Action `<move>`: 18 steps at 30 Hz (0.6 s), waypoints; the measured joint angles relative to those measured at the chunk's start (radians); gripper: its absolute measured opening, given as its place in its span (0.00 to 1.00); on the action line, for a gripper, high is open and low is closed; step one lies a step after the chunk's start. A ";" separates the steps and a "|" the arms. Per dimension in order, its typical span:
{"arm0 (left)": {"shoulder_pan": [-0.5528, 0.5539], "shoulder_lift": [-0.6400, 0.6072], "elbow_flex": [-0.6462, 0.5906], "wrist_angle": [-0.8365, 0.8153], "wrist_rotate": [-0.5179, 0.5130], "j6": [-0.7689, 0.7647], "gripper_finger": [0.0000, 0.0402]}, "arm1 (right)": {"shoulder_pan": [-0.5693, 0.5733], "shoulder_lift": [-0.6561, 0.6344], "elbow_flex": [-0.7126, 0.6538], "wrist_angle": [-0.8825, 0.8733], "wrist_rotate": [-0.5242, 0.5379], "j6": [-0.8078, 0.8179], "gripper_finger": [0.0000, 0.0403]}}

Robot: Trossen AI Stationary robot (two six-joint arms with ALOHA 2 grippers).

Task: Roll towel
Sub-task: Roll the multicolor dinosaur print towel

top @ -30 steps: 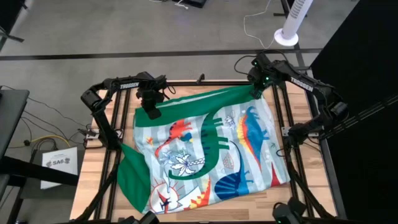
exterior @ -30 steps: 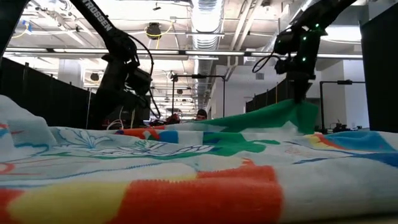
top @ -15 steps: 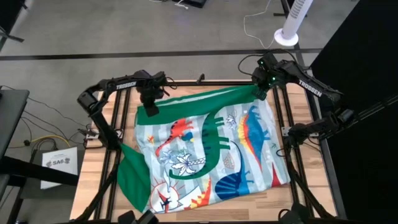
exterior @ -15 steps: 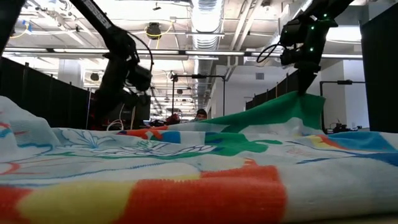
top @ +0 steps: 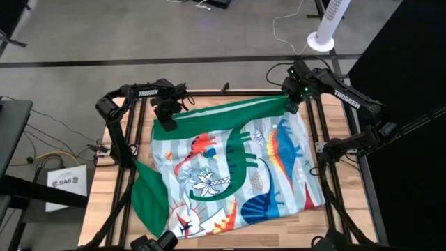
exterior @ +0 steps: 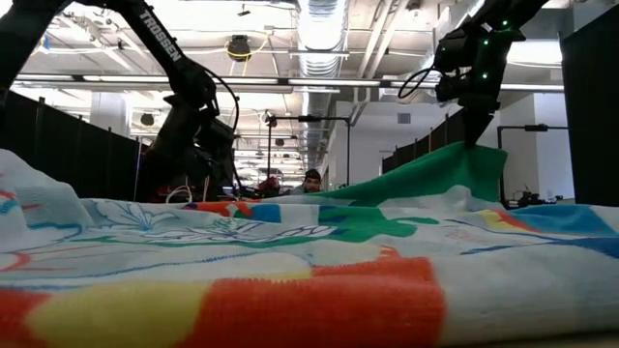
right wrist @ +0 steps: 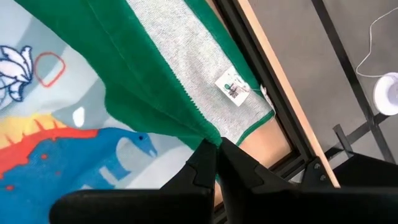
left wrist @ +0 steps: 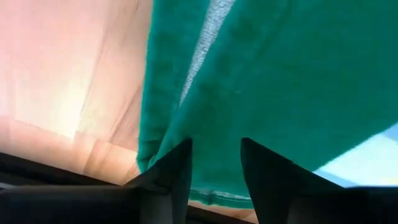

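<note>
Since a second before, right pincer (top: 290, 104) had carried its far towel (top: 230, 167) corner outward — clamped; left pincer (top: 167, 120) open at other far corner. Long axis: across tabletop (top: 104, 209).

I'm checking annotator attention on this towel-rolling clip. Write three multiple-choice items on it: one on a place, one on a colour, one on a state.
1. Where does the right gripper hold the towel?
A. far right corner
B. near left corner
C. centre

2. What colour is the towel's folded-over far edge?
A. red
B. green
C. yellow

3. How is the right gripper's corner of the towel?
A. flat on the table
B. lifted off the table
C. rolled into a tube

Answers: 1 A, the high view shows it at the far right corner. 2 B, that strip is plain green. 3 B, the low view shows the corner raised into a peak.
</note>
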 joint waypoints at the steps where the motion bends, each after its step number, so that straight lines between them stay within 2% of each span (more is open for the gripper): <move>1: 0.000 0.000 0.004 -0.005 -0.012 0.000 0.30 | 0.000 0.000 0.000 -0.001 0.000 0.004 0.00; 4: 0.000 -0.006 0.039 -0.023 -0.036 0.005 0.30 | 0.000 0.000 0.000 -0.010 0.000 0.006 0.00; 7: 0.000 -0.015 0.063 0.033 -0.046 0.047 0.30 | 0.000 0.000 0.000 -0.010 0.000 0.006 0.00; 11: 0.002 -0.003 0.058 0.077 -0.050 0.116 0.30 | 0.000 0.000 0.000 -0.027 0.000 0.017 0.00; 18: 0.003 0.056 0.057 0.050 -0.043 0.141 0.30 | 0.000 0.000 0.000 -0.055 0.000 0.018 0.00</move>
